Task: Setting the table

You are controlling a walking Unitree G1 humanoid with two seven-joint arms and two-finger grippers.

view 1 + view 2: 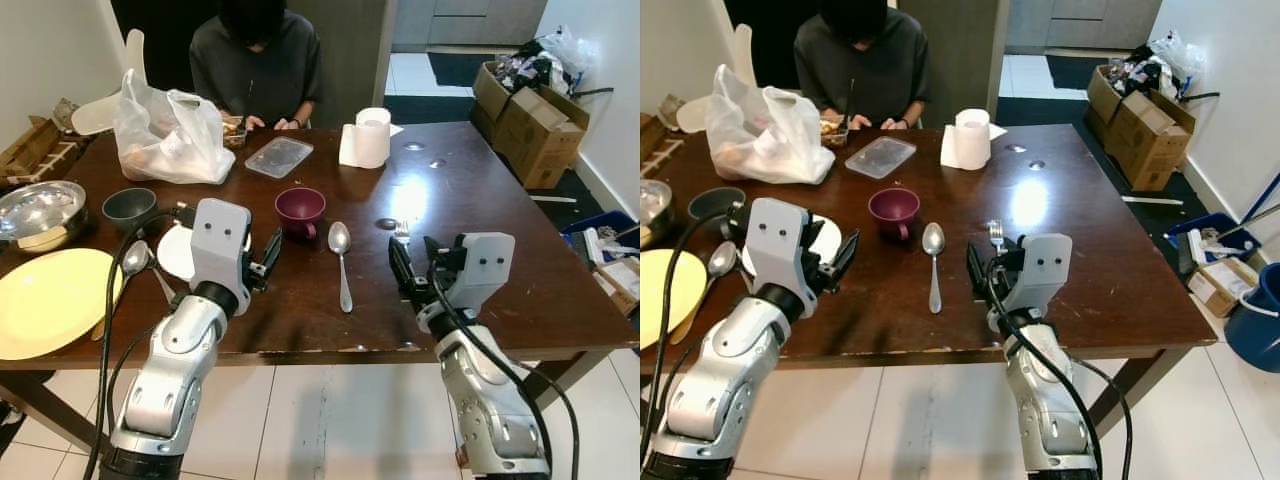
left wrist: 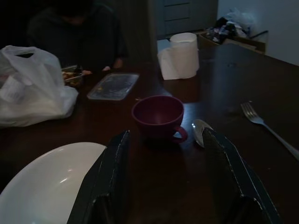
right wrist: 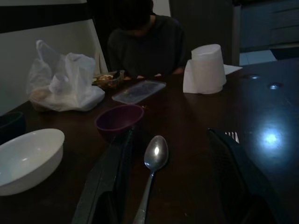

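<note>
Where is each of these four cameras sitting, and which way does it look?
Left eye view: on the head, looking down at the table; both silver arms show.
Right eye view: beside it, same scene.
Left wrist view: on the left wrist, along the open left pincer toward the maroon cup.
Right wrist view: along the open right pincer toward the spoon.
Both wrist views share the cup.
</note>
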